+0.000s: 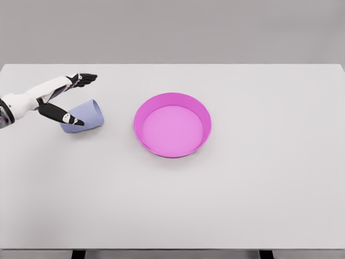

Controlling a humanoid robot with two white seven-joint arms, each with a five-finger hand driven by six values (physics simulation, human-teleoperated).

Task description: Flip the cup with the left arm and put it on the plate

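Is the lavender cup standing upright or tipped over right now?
Tipped. The cup leans on the table left of the pink plate, with the left hand spread around it, fingers not closed.

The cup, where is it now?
In the head view the lavender cup lies tilted on the table's left side, between the left hand's fingers, left of the pink plate.
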